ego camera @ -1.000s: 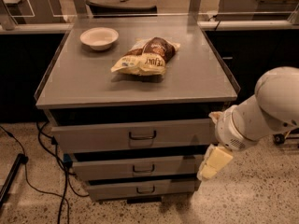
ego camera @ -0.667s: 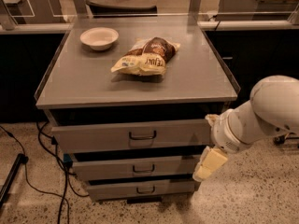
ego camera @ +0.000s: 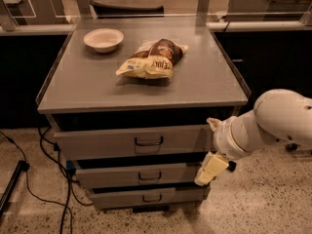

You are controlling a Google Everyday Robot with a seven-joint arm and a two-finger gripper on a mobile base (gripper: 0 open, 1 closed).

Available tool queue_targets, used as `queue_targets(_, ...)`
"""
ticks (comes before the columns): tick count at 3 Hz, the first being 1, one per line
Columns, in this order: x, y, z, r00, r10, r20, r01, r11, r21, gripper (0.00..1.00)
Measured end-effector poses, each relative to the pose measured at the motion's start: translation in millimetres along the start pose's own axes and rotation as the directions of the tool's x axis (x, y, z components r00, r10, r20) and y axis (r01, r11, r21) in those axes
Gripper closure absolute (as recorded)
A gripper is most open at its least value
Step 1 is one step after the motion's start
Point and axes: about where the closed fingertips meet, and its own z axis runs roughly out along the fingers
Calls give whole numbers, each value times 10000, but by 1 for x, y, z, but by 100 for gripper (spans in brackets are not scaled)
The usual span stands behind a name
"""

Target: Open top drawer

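Hand [ego camera: 208,169] is held beside the top drawer's [ego camera: 122,141] right end; it is open. Bowl [ego camera: 103,39] and bag [ego camera: 153,60] are seen on the table [ego camera: 204,87].

I see the gripper [ego camera: 210,168] beside the top drawer's [ego camera: 112,143] right end. On the cabinet top [ego camera: 200,84], the bowl [ego camera: 103,39] sits back-left, with the bag [ego camera: 152,60] right of it.
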Motion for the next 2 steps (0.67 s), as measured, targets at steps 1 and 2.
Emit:
queue_targets(1, 0, 0, 0, 10000, -17, 7, 17, 10000, 18, 0)
queue_targets(2, 3, -5, -3, 9989, -409, -230, 420, 9980, 476, 0)
